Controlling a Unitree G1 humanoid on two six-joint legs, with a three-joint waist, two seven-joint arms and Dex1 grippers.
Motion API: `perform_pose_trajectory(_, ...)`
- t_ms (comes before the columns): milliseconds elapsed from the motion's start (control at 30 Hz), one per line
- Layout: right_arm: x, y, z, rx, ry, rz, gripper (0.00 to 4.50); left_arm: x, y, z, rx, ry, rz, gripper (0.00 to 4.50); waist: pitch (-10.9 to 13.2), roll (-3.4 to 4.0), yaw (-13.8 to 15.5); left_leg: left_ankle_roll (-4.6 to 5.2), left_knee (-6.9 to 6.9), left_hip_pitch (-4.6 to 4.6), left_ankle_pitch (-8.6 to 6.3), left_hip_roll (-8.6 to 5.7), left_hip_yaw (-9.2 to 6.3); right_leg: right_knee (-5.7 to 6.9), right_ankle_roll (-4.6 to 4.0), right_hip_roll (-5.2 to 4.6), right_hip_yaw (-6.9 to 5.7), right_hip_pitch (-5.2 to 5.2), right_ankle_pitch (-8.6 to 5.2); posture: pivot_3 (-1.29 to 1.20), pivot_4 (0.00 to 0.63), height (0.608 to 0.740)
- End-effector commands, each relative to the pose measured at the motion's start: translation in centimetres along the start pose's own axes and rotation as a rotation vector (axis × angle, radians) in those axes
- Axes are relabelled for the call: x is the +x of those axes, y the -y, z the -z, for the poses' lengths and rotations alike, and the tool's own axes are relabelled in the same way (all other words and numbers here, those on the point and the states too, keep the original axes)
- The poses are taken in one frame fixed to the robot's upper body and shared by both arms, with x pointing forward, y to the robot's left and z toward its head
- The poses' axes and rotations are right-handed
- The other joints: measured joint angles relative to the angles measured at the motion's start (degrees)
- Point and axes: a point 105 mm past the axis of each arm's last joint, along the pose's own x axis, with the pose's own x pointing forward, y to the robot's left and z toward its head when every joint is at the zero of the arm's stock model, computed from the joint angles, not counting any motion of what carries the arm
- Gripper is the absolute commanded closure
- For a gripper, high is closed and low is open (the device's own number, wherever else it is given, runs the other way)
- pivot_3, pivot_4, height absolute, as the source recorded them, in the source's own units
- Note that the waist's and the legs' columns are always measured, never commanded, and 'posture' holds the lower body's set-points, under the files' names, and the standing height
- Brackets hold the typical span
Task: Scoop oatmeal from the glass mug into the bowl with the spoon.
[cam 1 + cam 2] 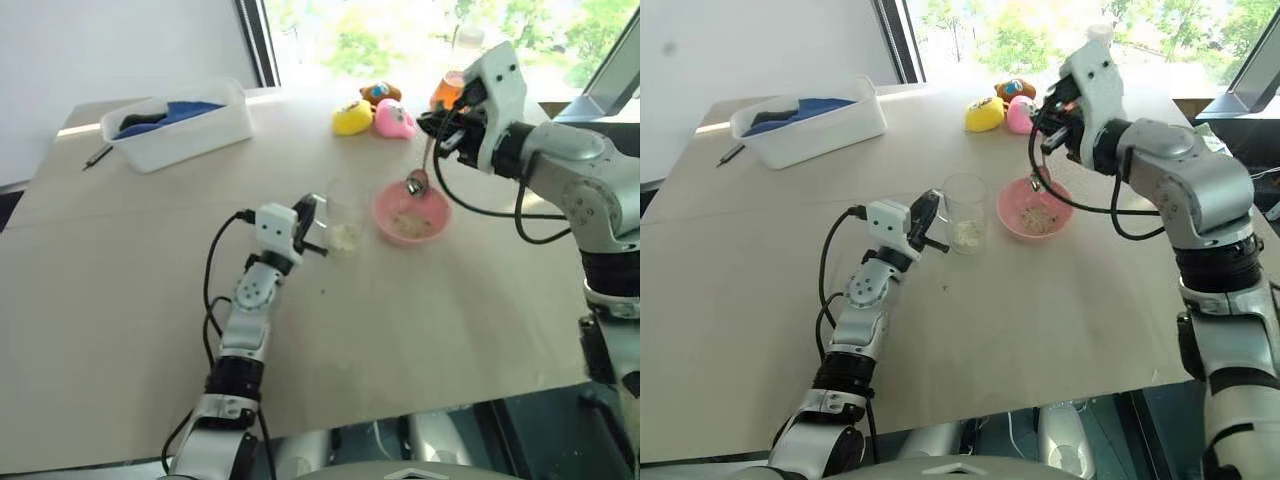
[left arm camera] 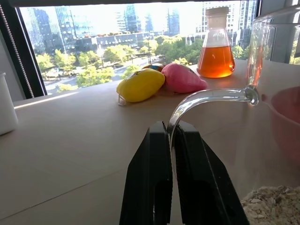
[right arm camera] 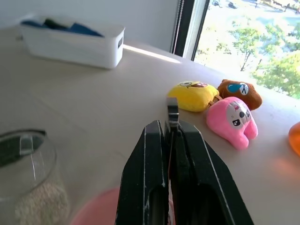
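The glass mug (image 1: 964,212) stands upright mid-table with pale oatmeal (image 1: 966,234) in its bottom. My left gripper (image 2: 169,129) is shut on the mug's curved glass handle (image 2: 206,96). Just right of the mug sits the pink bowl (image 1: 1006,220), holding some oatmeal (image 1: 1037,218). My right gripper (image 3: 169,126) is shut on the thin handle of the spoon (image 1: 428,158). The spoon hangs steeply down, its oval head (image 1: 417,183) at the bowl's far rim. In the right wrist view the handle's end (image 3: 172,111) sticks out between the fingers.
A white tub (image 1: 185,135) with blue and dark items stands at the back left, a dark pen (image 1: 97,156) beside it. Yellow (image 1: 352,118), pink (image 1: 394,120) and brown (image 1: 380,93) plush toys and an orange-liquid flask (image 2: 215,49) line the window edge.
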Motion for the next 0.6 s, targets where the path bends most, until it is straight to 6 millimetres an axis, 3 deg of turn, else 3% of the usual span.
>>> perform_pose_trajectory(33,-0.8,0.3,-4.0,0.267,0.182,-0.042,4.50,-0.1,-0.2,-0.5,0.012,0.023,-0.008,4.34,0.00,0.00,-0.13,0.00,0.00,0.00,0.00,0.00,0.01,0.01,0.00,0.00,0.01,-0.01,0.00,0.00,0.150,0.740)
perform_pose_trajectory(133,-1.0,-1.7,-5.5,0.440,0.242,-0.188,4.50,-0.4,-0.4,-0.6,0.015,0.024,-0.012,4.34,0.00,0.01,-0.44,0.00,-0.03,0.00,0.00,0.02,0.01,0.04,0.00,0.02,0.02,-0.04,0.00,0.00,0.150,0.740)
perform_pose_trajectory(267,-1.0,-3.8,-6.0,0.495,0.254,-0.299,4.50,-1.0,-0.9,-0.8,0.015,0.021,-0.036,4.34,-0.02,0.03,-0.46,0.00,-0.03,0.01,0.00,0.03,0.00,0.03,0.00,0.02,0.01,-0.03,0.00,0.00,0.150,0.740)
perform_pose_trajectory(433,-0.8,-6.5,-4.6,0.481,0.188,-0.374,4.50,-1.8,-0.8,-0.6,0.012,0.005,-0.047,4.34,-0.02,0.04,-0.52,0.00,-0.03,0.01,0.00,0.02,-0.01,0.05,0.00,0.01,0.01,-0.03,0.00,0.00,0.150,0.740)
perform_pose_trajectory(600,-0.2,-6.6,-1.9,0.381,0.102,-0.315,4.50,-2.5,-0.5,-0.7,0.002,-0.003,-0.073,4.34,-0.03,0.04,-0.52,0.00,-0.01,0.01,0.00,-0.01,0.01,0.06,0.00,0.00,0.03,-0.02,0.00,0.00,0.150,0.740)
